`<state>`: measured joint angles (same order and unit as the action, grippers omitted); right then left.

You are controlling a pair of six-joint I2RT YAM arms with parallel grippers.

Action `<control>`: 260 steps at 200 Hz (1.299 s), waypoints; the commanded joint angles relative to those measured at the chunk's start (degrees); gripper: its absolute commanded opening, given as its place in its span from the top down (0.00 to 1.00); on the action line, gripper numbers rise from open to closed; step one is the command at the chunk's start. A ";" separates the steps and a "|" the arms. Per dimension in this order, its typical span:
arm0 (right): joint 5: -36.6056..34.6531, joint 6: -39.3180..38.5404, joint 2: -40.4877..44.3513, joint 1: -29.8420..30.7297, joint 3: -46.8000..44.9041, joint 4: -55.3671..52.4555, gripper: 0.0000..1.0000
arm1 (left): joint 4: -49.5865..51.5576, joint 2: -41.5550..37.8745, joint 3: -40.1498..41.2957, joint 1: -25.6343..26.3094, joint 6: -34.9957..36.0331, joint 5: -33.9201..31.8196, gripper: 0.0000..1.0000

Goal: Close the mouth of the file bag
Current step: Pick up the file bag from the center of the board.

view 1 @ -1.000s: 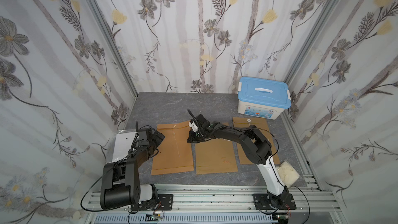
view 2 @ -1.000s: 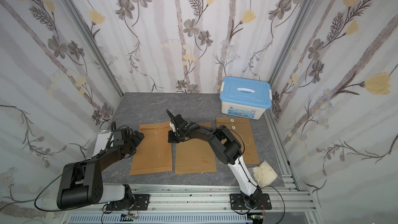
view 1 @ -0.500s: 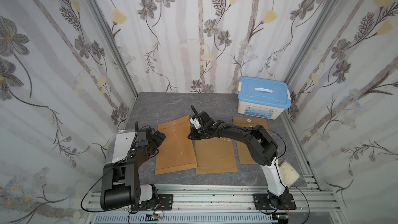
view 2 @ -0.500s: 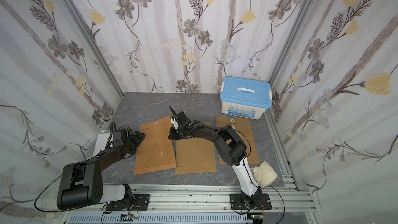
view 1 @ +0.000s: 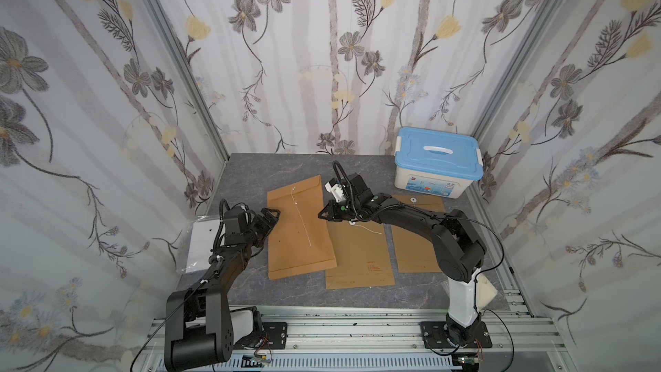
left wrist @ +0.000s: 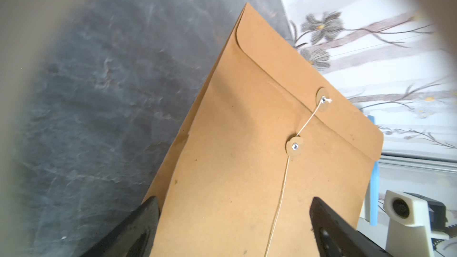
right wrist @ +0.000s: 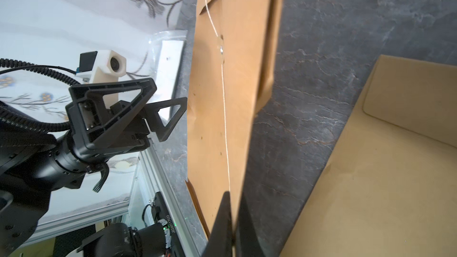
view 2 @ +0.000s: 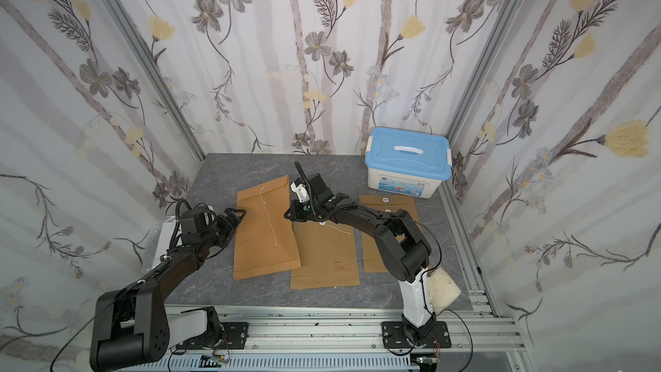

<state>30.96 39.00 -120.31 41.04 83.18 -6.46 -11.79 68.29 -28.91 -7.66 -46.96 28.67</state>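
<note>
Shifted file bag [view 1: 297,230], edge inside right gripper [view 1: 320,215]

Brown file bag [view 1: 286,245]; blue-lidded white box [view 1: 422,162]; grey marbled table [view 1: 250,180].

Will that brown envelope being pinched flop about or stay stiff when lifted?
Probably bendy rather than stiff: the file bag bows where the right gripper pinches its edge. Likely light, since one edge pinch tilts it up. Its loose string may dangle or snag.
</note>
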 commanded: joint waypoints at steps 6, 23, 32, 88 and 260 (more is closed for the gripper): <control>2.54 -2.37 5.27 -2.21 -1.58 1.34 1.00 | 0.16 -2.70 -2.82 0.09 -0.33 4.82 0.02; 2.79 -3.99 8.67 -4.50 -3.72 -0.14 1.00 | -5.24 -2.01 -3.23 0.11 -2.62 8.96 0.02; 2.65 -5.75 10.77 -6.03 -4.39 -2.15 1.00 | -8.41 -1.21 -3.26 0.32 -4.06 10.65 0.02; 3.00 -13.80 22.24 -15.68 -10.86 -10.68 1.00 | -12.32 2.67 -9.22 7.97 -4.40 11.53 0.01; 24.82 -13.61 42.16 -29.35 -14.97 -7.50 1.00 | -59.41 29.44 -23.50 21.72 -16.34 24.56 0.06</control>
<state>50.89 24.03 -78.76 11.66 67.99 -18.65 -63.72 96.84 -51.20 12.99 -61.78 50.83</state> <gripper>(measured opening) 0.049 0.959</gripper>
